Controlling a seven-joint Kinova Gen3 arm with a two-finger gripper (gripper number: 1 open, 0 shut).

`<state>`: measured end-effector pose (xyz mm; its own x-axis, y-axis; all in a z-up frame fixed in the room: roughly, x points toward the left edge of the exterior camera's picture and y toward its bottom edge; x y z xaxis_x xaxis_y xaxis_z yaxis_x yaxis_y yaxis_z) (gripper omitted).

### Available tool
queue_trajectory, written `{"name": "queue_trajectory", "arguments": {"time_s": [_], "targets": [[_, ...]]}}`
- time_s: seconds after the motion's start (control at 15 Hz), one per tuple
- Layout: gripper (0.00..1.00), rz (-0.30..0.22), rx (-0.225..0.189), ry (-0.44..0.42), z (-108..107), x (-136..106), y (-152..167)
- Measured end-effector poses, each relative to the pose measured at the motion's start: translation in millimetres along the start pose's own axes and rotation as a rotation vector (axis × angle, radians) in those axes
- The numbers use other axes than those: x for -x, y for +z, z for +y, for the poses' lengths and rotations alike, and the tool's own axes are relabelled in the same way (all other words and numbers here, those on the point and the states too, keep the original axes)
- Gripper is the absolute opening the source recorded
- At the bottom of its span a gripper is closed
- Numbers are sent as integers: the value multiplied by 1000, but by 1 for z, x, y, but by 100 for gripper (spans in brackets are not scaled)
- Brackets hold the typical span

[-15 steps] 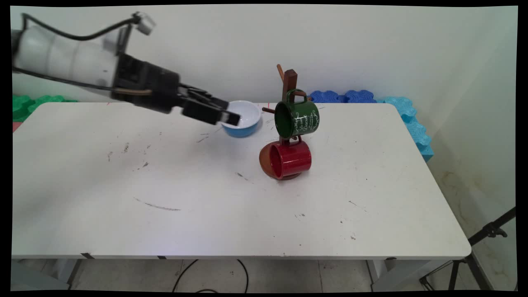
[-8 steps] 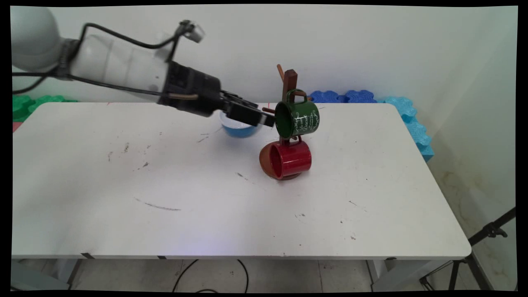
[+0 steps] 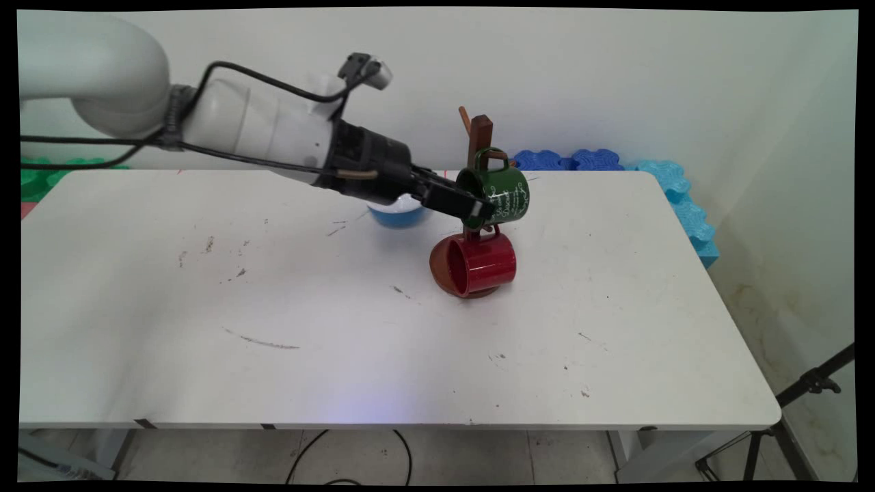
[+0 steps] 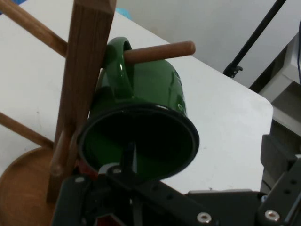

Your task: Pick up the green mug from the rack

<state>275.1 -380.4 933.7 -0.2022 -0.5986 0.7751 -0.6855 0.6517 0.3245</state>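
Gripper (image 3: pixel 478 213) came in from 10 o'clock, tips at the mouth of the green mug (image 3: pixel 502 195). The mug hung by its handle on a peg (image 4: pixel 160 52) of the wooden rack (image 3: pixel 480 133), handle at 12 o'clock. Its long axis lay roughly level, mouth facing 9 o'clock, straight at the gripper.

In the hand view the gripper (image 4: pixel 204 157) was spread. One finger (image 4: pixel 129 153) reached inside the mug's mouth and the other stood well outside at 3 o'clock, with the green mug (image 4: pixel 141 117) rim wall between them. Contact with the rim: could not tell.

A red mug (image 3: pixel 478 263) hung just below at 6 o'clock on the same rack. A blue bowl (image 3: pixel 396 215) sat at 9 o'clock, partly hidden by the wrist.

The white table (image 3: pixel 342 328) was scuffed, with dark marks. There were blue foam tiles (image 3: pixel 677 184) along the far right edge, green ones (image 3: pixel 34 171) at far left and a black tripod (image 3: pixel 806 389) at 4 o'clock off the table.
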Motion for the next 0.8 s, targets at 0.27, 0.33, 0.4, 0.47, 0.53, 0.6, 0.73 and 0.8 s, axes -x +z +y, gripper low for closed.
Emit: {"name": "queue_trajectory", "arguments": {"time_s": [0.27,0.33,0.4,0.47,0.53,0.6,0.73,0.8], "targets": [[100,4,-4,-7,1,0,15],[100,5,-6,-10,1,1,19],[100,5,-8,-11,2,2,22],[100,6,-8,-13,2,2,25],[100,6,-9,-14,2,3,27],[100,7,-10,-15,2,3,30],[100,9,-11,-18,3,4,34],[100,10,-11,-19,3,5,36]]}}
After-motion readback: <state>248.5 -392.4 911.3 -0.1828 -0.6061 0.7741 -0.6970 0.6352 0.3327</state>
